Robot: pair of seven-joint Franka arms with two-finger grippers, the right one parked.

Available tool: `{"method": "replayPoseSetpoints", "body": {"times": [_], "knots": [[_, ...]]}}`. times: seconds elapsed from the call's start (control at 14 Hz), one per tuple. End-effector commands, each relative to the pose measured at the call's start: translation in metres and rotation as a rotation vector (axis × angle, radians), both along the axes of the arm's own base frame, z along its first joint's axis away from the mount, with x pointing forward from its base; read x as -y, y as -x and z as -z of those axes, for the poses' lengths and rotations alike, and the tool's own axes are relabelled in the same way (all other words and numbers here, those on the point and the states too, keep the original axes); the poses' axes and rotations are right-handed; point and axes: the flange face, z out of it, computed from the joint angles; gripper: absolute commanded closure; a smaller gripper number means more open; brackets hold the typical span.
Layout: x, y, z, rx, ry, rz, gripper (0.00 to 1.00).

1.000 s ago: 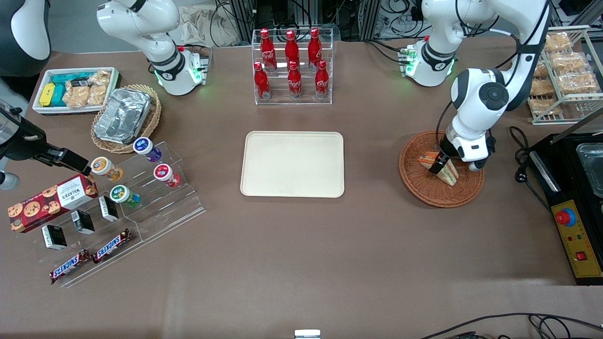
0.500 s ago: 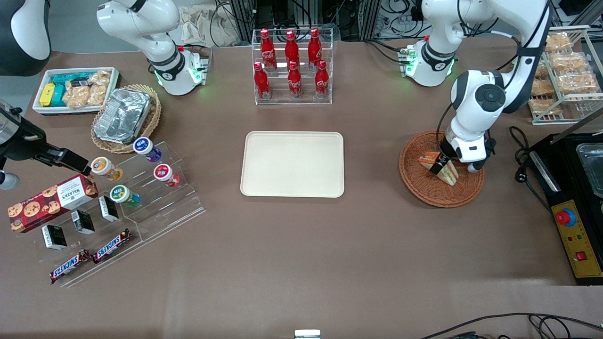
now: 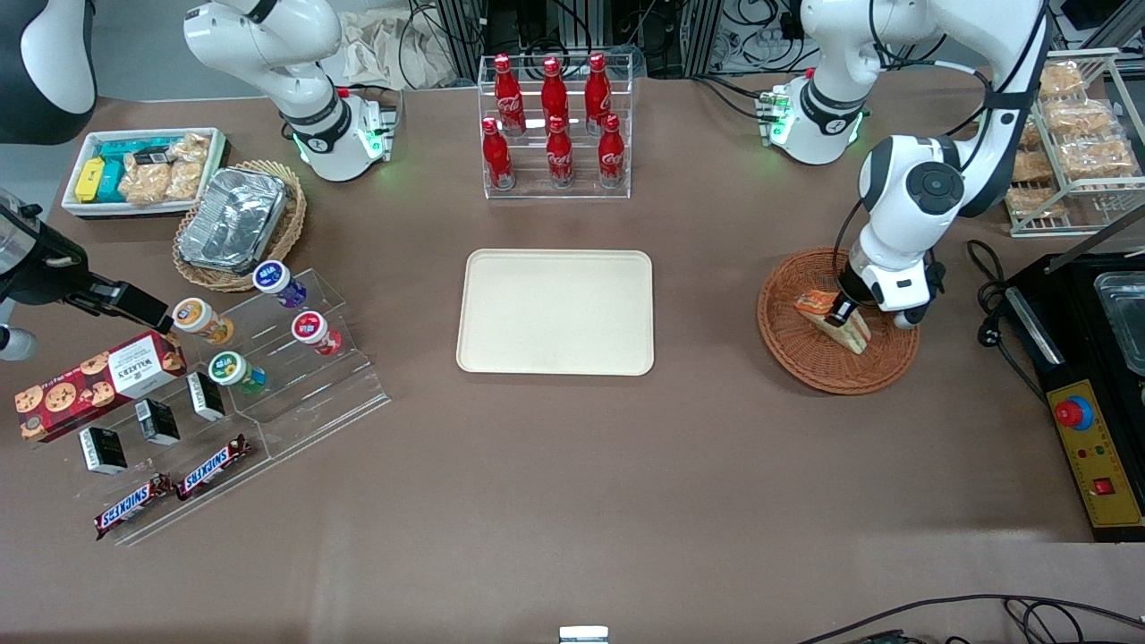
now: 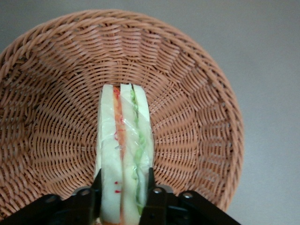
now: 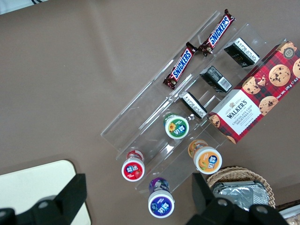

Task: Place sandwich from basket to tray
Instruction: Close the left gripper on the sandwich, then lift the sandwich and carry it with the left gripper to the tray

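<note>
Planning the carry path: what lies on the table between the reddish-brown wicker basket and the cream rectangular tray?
Only bare brown tabletop, front view shows, between basket and tray; pincer grips triangular sandwich.

My gripper [image 4: 123,192] is running off the wrist picture's edge, its fingers [image 4: 95,194] covering the sandwich's [image 4: 124,145] near end. From the front, my arm is hiding part of the basket [image 3: 805,353] rim and the sandwich's [image 3: 841,326] middle.
</note>
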Motion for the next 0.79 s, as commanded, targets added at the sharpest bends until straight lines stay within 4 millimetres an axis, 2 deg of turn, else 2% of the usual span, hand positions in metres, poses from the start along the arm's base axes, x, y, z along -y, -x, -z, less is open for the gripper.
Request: {"method": "replayPoseSetpoints", "body": {"times": [0.0,0.07,0.29,0.57,0.71], "knots": [[0.001,-0.017,-0.046,-0.043,-0.041,-0.032,0.88],[0.002,-0.024,-0.066,-0.076,-0.056,-0.030,0.91],[0.013,-0.045,-0.136,-0.154,-0.091,-0.017,0.91],[0.057,-0.061,-0.227,-0.145,-0.109,0.037,1.00],[0.078,-0.059,-0.257,-0.166,-0.104,0.117,1.00]]}}
